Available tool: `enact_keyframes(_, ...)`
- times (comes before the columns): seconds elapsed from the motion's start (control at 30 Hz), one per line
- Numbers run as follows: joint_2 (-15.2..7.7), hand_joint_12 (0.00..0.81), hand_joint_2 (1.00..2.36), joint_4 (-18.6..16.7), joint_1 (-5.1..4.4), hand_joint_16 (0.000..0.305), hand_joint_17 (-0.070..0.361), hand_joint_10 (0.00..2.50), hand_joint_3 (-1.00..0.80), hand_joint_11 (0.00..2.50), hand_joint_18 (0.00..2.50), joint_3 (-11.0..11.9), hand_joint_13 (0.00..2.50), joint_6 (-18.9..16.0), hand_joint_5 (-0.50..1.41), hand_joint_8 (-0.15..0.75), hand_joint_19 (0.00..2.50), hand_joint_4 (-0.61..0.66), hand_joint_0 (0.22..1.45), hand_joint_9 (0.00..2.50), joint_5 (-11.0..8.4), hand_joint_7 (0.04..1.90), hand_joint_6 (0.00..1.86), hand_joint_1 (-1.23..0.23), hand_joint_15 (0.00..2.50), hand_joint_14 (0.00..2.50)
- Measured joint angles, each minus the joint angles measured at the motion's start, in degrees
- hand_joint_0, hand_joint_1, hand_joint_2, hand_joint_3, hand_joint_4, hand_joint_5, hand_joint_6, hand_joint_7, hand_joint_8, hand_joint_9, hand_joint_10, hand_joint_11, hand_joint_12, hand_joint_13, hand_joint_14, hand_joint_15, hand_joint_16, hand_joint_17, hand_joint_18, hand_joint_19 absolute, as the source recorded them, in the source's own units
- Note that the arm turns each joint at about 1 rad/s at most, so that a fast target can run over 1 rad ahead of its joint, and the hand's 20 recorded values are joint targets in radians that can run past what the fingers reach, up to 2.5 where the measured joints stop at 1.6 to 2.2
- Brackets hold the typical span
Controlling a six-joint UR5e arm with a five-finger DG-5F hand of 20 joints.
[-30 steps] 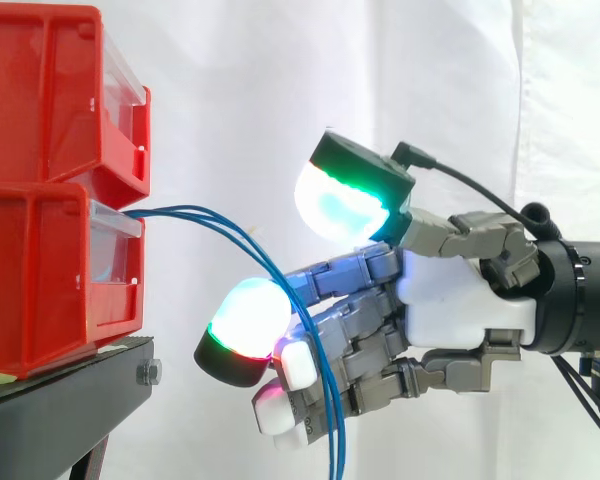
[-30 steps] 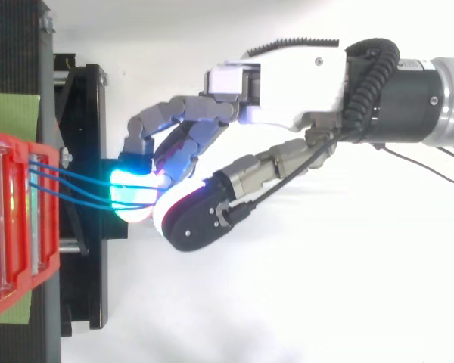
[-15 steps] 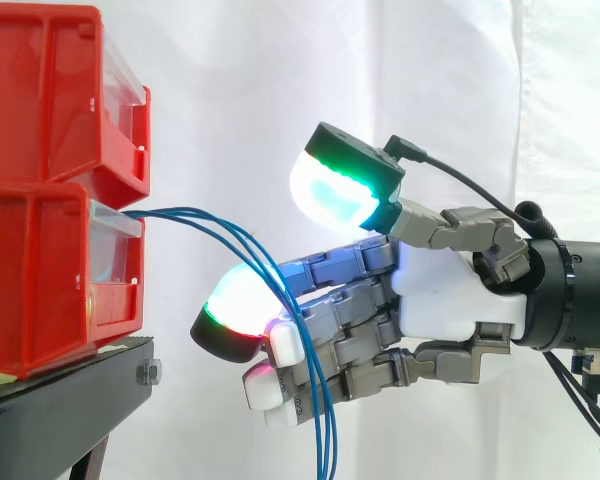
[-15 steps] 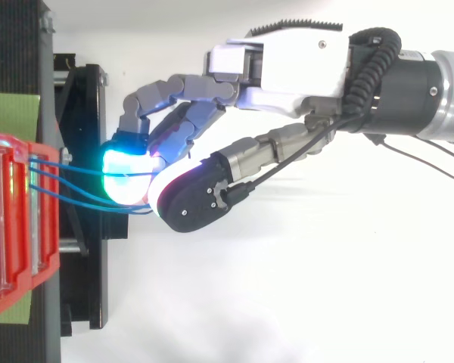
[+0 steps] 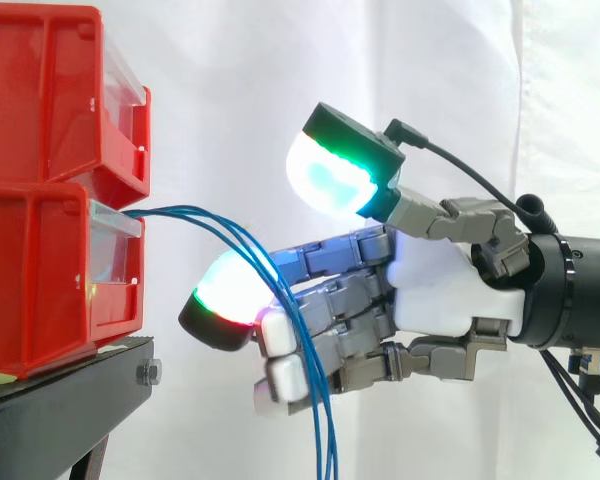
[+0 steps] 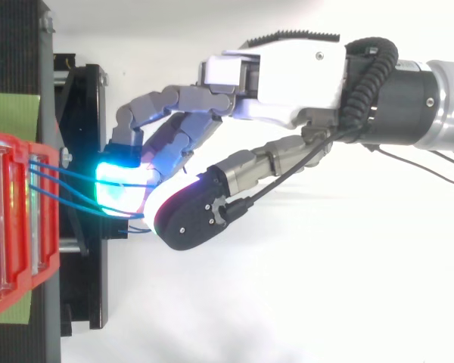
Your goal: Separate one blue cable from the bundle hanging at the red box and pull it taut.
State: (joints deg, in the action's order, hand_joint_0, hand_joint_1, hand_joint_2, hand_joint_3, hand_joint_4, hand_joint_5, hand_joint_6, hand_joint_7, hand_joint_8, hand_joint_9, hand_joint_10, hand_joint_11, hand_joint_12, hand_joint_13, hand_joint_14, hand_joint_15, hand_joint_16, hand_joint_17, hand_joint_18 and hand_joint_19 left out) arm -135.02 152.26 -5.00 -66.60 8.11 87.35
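The hand (image 5: 442, 298) had crept closer to the two stacked red bins (image 5: 35, 285), thumb spread wide of its fingers, three blue cables (image 5: 170, 210) draped across them, none pinched.

The robot hand (image 5: 448, 292) is showing a white palm, grey fingers (image 5: 330, 262) and pads (image 5: 330, 185) glowing green, cyan and perhaps red.

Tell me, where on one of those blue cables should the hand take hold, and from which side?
Likely on the sloping stretch just past the red box, where the blue cables fan apart; lower down they hang bunched. Come level from the right, where the open hand is, and pinch the outermost strand between thumb and fingertip: it is thin and stands clear.
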Motion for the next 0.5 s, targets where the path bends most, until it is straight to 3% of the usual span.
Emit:
enact_keyframes(0.27, -0.3, 0.347, 1.00, 0.0, -0.24, 0.034, 0.075, 0.02, -0.45, 0.56, 0.54, 0.0, 1.09, 0.0, -0.14, 0.302, 0.51, 0.26, 0.60, 0.91, -0.32, 1.07, 0.50, -0.54, 0.72, 0.02)
enact_keyframes(0.5, -0.3, 0.369, 1.01, 0.0, -0.32, 0.034, 0.076, 0.02, -0.45, 0.55, 0.63, 0.0, 1.18, -0.1, -0.14, 0.308, 0.48, 0.26, 0.59, 0.91, -0.41, 1.07, 0.50, -0.52, 0.66, 0.02)
